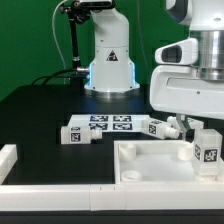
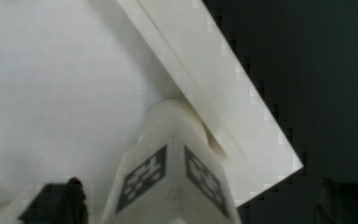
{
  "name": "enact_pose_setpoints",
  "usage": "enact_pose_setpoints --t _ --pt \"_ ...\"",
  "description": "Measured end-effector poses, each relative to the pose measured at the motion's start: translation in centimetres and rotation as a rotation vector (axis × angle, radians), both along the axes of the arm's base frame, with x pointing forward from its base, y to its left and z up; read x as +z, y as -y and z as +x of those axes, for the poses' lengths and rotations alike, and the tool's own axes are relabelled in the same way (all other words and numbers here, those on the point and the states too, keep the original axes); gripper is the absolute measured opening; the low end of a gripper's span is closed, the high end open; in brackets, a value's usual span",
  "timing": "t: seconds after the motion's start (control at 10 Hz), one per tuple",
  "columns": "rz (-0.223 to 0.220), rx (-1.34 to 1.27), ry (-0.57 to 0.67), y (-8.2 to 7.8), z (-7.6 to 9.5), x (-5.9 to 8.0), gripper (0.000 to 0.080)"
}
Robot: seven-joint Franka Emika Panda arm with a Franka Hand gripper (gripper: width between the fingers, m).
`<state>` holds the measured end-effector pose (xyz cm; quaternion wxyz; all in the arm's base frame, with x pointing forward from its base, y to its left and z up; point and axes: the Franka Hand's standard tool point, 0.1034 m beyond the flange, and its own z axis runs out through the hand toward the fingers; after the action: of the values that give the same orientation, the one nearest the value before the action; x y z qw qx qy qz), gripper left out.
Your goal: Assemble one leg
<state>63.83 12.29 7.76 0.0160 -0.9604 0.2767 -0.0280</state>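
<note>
Over the panel (image 1: pixel 150 160) on the exterior view's right, you're at a leg (image 1: pixel 207 147) right at the corner, fingers (image 1: pixel 203 128) wide open around it. Through the wrist view, the leg (image 2: pixel 172 165) is pointing down against the panel (image 2: pixel 69 90) beside its raised rim, and it's sitting in its hole. By my reading, you're working the screwing step now, with seating done. Spare legs (image 1: pixel 100 127) are lying in a row on the table (image 1: pixel 40 110), untouched.
</note>
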Motion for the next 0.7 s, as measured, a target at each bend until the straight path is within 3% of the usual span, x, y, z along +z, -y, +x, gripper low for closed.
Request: enact_pose_setpoints --t 0.2,0.4,0.5,0.6,0.7 --pt "-0.017 0.182 0.003 0.13 0.03 0.00 0.0649" --pt "-0.078 0.600 0.031 0.57 0.71 0.31 0.0649" --pt "-0.074 0.575 0.033 0.63 0.74 0.29 0.0649" --pt "-0.072 0.549 0.033 0.61 0.73 0.26 0.0535" --pt "-0.070 0.526 0.033 0.61 0.72 0.24 0.0535"
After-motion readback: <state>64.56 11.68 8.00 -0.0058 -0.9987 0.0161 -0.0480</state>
